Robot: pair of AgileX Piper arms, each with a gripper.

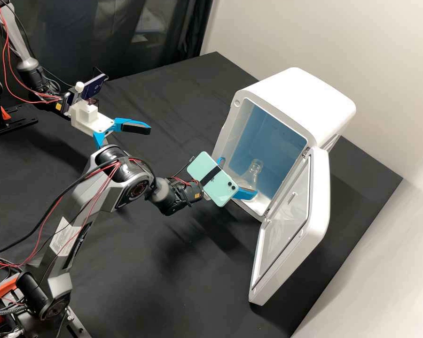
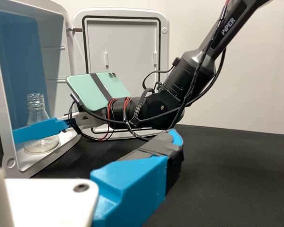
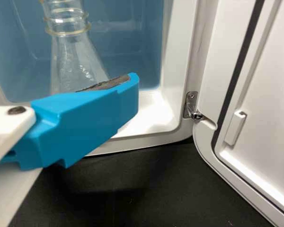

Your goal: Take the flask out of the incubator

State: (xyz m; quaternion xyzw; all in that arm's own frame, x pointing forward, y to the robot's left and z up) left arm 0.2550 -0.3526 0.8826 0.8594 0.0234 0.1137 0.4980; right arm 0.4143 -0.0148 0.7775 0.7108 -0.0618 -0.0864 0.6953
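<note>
Reaching in is the step in hand: the right gripper [image 1: 243,192] sits at the mouth of the open white incubator [image 1: 293,91], just beside the clear glass flask [image 1: 253,172], which stands upright and seemingly empty on the blue chamber's floor. The gripper has not closed on it yet. Next comes a sure hold, then a level draw out leftward. The left gripper [image 1: 124,134] hangs wide open, well apart over the table [image 1: 174,267].

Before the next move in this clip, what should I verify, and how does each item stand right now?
1. Incubator door swung fully open: ok.
2. Flask upright on the incubator floor: ok.
3. Right gripper reaching in at the flask's base: ok.
4. Flask firmly gripped: not yet.
5. Left gripper open and well away from the opening: ok.
</note>
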